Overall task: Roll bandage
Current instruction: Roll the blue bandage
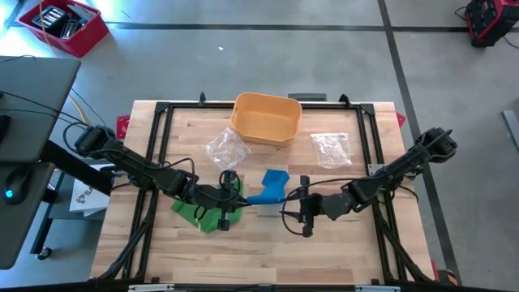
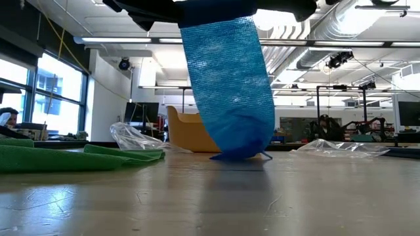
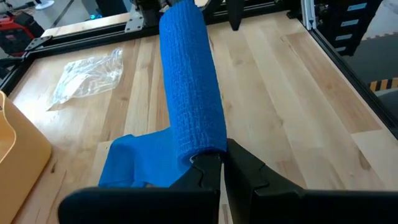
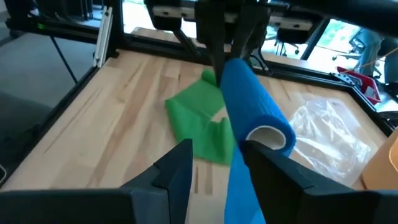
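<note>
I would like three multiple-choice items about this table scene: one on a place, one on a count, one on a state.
1. Where does the green cloth lie?
A. inside the yellow tub
B. on the table under the left arm
C. on the floor

2. How many clear plastic bags lie on the table?
A. one
B. two
C. four

3. How does the blue bandage stand now?
A. flat and fully unrolled
B. inside the tub
C. partly rolled, lifted by the left gripper, its tail reaching the table

Answers:
1 B, the high view shows it on the wood beneath the left gripper.
2 B, one bag left of the yellow tub, another bag right of it.
3 C, the left gripper is shut on one end and the right gripper is part open near the other.
</note>
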`<action>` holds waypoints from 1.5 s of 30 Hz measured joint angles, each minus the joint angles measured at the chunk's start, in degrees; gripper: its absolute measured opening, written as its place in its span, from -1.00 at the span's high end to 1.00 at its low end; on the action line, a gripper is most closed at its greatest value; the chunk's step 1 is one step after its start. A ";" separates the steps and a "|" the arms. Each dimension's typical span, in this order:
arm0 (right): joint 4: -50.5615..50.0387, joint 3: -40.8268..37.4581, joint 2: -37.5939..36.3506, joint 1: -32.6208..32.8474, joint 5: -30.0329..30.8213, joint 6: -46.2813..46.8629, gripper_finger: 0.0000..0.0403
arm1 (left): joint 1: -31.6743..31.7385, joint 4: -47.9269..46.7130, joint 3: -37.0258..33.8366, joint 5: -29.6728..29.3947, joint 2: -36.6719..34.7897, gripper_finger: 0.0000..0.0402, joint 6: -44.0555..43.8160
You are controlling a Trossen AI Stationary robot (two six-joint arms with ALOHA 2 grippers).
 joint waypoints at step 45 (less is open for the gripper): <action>-4.94 -0.04 -0.21 2.75 13.74 14.35 0.99 | 2.80 0.69 -2.59 4.99 -1.77 0.38 -10.13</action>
